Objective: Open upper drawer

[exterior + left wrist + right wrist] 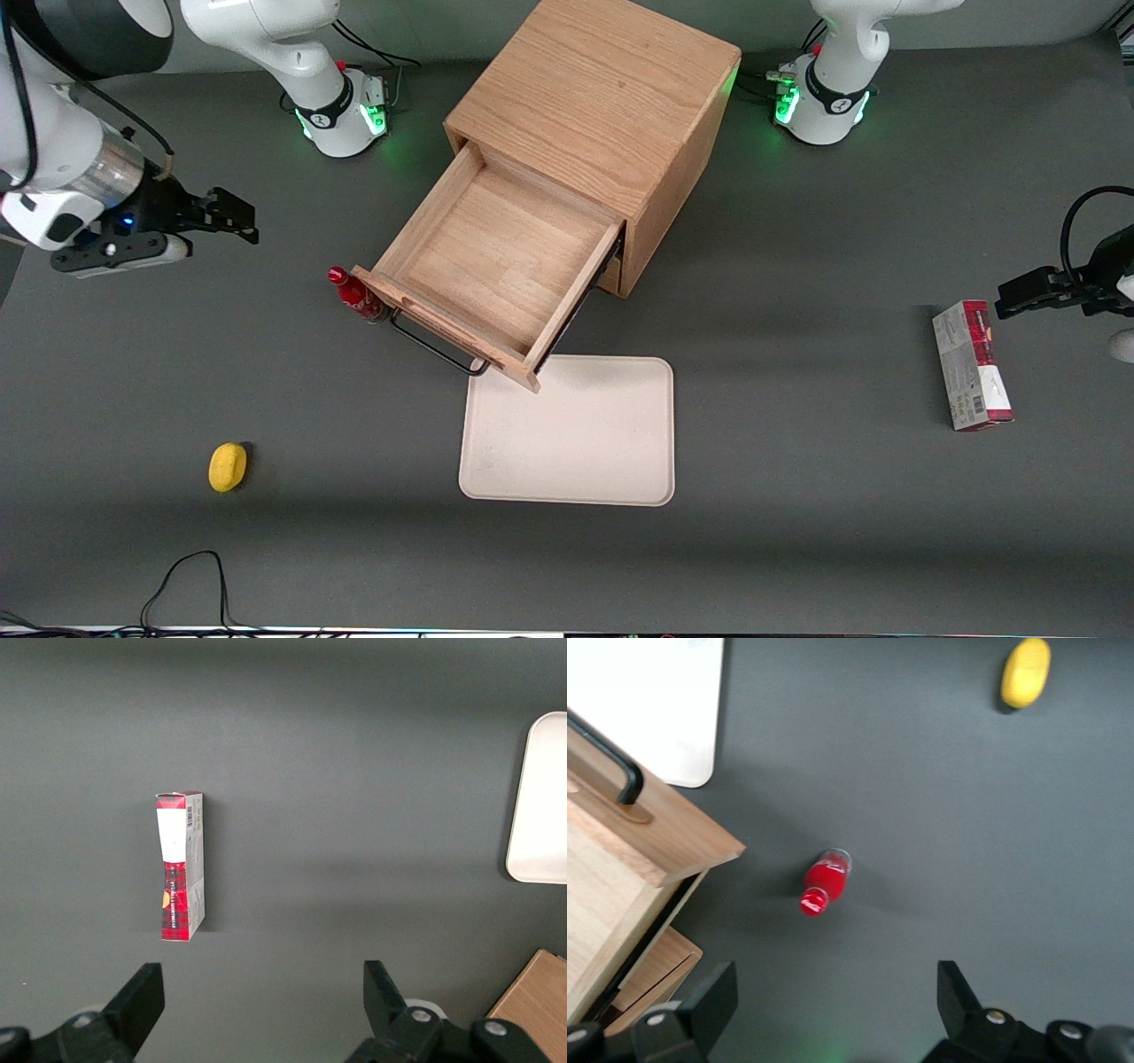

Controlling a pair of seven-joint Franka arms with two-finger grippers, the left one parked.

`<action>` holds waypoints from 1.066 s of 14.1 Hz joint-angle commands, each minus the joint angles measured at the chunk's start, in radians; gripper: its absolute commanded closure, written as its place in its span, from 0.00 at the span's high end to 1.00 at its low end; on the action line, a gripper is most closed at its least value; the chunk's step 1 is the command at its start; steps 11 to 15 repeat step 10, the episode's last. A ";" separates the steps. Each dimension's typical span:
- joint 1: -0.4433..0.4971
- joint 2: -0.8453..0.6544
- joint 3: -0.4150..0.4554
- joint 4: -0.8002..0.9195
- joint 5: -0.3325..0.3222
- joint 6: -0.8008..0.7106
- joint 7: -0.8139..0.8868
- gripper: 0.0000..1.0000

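On the grey table (797, 549), your cabinet (602, 106) sits mid-field with the upper drawer (496, 257) pulled well out, its inside bare, its black handle (434, 346) over the tray (576, 434) edge. The task looks done to you. The gripper (232, 215) hangs well apart toward the working arm's end, fingers spread, holding nothing. A red bottle (824, 881) stands beside the drawer front.

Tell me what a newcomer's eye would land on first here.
The upper drawer of the wooden cabinet, pulled far out and empty, its front overhanging a corner of the cream tray. A red bottle stands beside the drawer front. The end effector hovers open and empty toward the working arm's end of the table, well away from the drawer's black handle.
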 commanded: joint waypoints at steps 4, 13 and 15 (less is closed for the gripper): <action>-0.135 0.028 0.092 0.086 0.020 -0.079 -0.128 1.00; -0.060 0.068 0.008 0.139 0.022 -0.098 -0.118 1.00; -0.060 0.068 0.008 0.139 0.022 -0.098 -0.118 1.00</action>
